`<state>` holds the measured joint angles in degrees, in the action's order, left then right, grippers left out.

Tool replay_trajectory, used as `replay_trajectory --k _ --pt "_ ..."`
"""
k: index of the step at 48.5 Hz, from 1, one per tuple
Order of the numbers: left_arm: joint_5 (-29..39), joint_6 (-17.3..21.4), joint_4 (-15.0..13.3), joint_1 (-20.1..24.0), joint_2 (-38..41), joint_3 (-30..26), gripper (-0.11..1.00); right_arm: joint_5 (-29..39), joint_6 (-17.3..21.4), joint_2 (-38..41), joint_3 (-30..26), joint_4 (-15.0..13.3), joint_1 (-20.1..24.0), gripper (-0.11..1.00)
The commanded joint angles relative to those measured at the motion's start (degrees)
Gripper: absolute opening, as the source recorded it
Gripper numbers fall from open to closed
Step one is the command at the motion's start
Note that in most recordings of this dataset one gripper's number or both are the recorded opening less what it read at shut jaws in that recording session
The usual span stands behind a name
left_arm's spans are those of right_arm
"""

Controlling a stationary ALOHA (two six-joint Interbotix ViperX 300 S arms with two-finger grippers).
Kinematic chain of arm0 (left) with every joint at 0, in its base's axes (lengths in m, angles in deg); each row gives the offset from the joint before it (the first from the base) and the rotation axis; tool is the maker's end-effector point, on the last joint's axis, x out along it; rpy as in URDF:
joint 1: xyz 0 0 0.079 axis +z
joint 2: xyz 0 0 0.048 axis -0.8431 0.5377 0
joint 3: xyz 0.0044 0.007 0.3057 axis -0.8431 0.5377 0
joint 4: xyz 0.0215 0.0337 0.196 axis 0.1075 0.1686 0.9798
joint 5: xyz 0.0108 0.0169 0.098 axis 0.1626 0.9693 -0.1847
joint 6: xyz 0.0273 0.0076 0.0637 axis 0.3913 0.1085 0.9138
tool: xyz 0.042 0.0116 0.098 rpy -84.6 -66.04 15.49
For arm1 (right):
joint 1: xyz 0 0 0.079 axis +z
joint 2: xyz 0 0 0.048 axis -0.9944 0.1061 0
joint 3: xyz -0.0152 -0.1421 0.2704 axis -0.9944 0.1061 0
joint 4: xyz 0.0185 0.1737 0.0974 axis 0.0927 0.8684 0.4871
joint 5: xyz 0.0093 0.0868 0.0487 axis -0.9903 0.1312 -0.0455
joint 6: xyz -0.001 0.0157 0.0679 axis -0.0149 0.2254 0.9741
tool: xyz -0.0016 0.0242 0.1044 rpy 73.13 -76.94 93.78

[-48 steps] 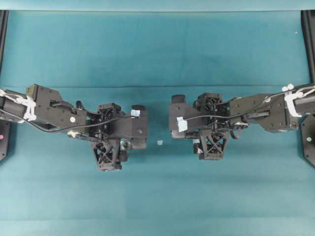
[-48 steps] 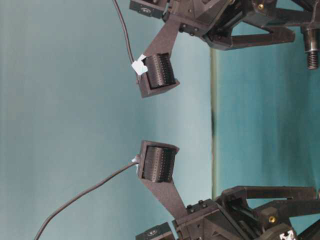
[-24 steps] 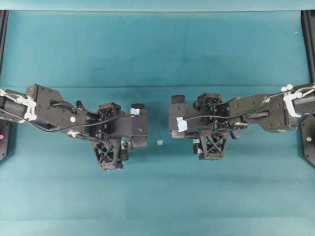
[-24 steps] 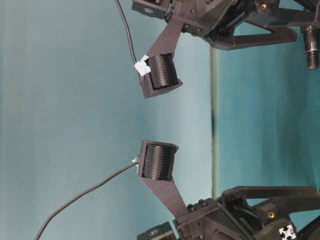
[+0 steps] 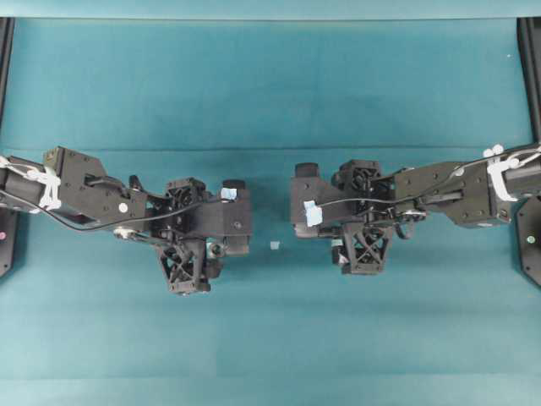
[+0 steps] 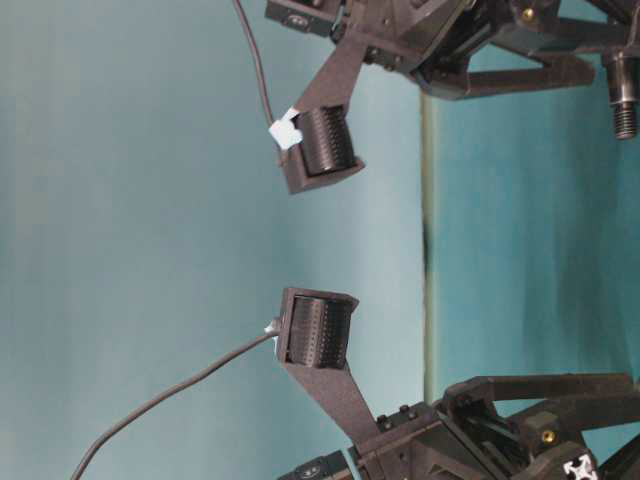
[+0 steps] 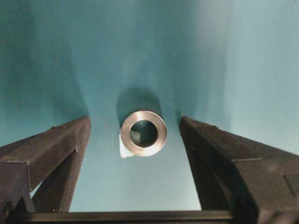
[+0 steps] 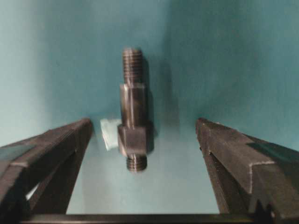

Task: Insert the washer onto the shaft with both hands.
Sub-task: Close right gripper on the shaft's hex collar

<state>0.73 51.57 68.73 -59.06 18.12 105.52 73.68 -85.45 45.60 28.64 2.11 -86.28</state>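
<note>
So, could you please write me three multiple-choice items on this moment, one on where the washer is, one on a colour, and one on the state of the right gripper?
1. Where is the washer in the left wrist view?
A. On the table between the left gripper's fingers
B. Threaded on the shaft
C. Pinched in the right gripper

2. What colour is the table surface?
A. White
B. Teal
C. Red

3. How does the right gripper stand around the shaft?
A. Shut on it
B. Open, fingers apart on either side
C. Far off, shaft out of view

Answers: 1 A, the ring lies on the cloth with a gap to each finger. 2 B, every view shows teal. 3 B, clear table shows between each finger and the shaft.
</note>
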Motion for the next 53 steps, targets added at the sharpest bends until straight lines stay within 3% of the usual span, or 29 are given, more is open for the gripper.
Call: replay_trajectory --k 1,53 --pt "-0.09 -0.09 0.00 -0.35 -0.09 -0.26 0.83 0.18 -0.79 -0.53 0.35 -0.09 -0.09 0.93" --pt "-0.35 -0.18 0.18 -0.53 0.00 -0.62 0.81 -0.09 -2.11 -0.44 2.37 -0.09 -0.35 0.93"
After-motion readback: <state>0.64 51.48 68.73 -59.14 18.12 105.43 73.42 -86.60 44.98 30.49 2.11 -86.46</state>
